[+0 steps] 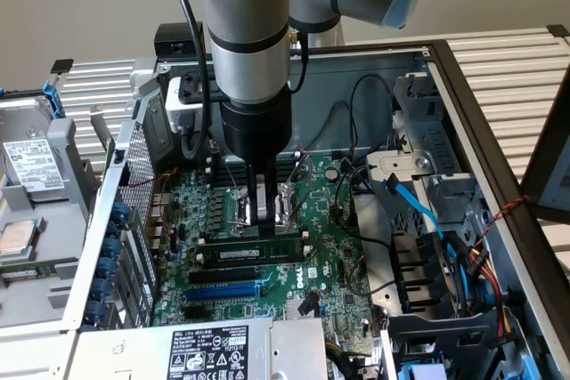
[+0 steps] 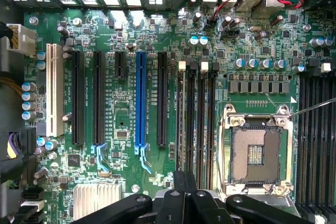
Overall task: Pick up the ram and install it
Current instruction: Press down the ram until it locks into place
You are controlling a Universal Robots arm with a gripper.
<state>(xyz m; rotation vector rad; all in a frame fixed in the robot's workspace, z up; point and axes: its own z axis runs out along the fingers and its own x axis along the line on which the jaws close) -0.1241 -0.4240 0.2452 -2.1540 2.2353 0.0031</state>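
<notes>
**Gripper shut over the ram on the motherboard**

In the exterior view the arm (image 1: 245, 33) comes down from the top of the frame into the open computer case (image 1: 463, 86). Its gripper (image 1: 264, 213) stands just left of the frame's centre, right above the green motherboard (image 1: 329, 264). The jaws are clenched, the fingers drawn together with no gap between them. Their tips appear close to the top edge of the ram (image 1: 258, 251), a long thin stick with a white label, which lies crosswise directly below the gripper, near the middle of the frame. The fingers do not pinch the stick; whether they press on it cannot be told. Just below the ram run a black slot (image 1: 227, 274) and a blue slot (image 1: 223, 292), parallel to it.

In the wrist view the closed gripper (image 2: 184, 203) shows at the bottom centre, above the board (image 2: 121, 103). A blue slot (image 2: 140, 100) stands among black ones left of centre, and the open processor socket (image 2: 255, 153) sits at the lower right.

A hard drive (image 1: 31, 166) lies outside the case at the exterior view's left edge.
</notes>
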